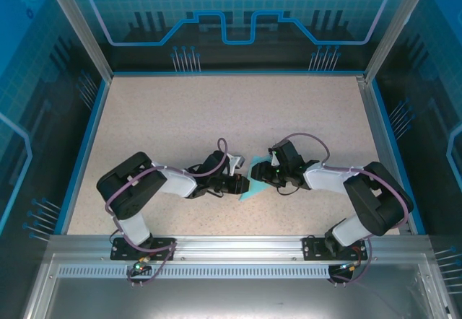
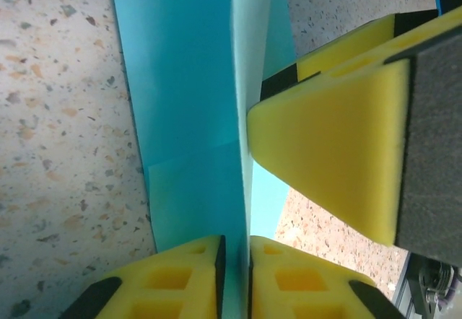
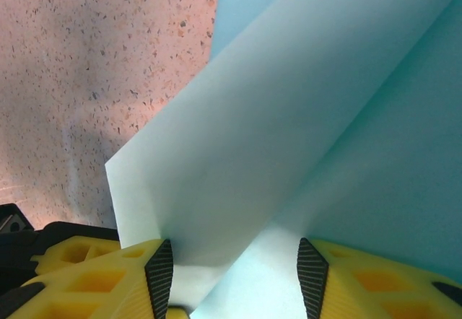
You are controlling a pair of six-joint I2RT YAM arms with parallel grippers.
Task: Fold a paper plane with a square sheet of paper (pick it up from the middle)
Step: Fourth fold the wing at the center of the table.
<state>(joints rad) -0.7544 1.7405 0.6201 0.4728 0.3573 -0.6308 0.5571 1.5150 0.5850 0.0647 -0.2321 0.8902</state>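
The light cyan sheet of paper [image 1: 250,190] lies folded on the speckled table between the two arms. In the left wrist view the paper [image 2: 188,81] has a flap standing upright along its centre crease. My left gripper [image 2: 236,241] is slightly open around that upright flap, one pad close on each side. My left gripper [image 1: 241,184] meets my right gripper [image 1: 265,174] over the sheet. In the right wrist view the paper [image 3: 289,117] has one pale flap raised at a slant. My right gripper [image 3: 234,261] is open, its pads wide apart astride the paper. A right-hand finger [image 2: 332,146] stands beside the flap.
The speckled tabletop [image 1: 216,110] stretches free behind and to both sides of the arms. Blue walls [image 1: 85,138] and a metal frame [image 1: 231,245] border it. Both arm bases [image 1: 141,247] sit at the near edge.
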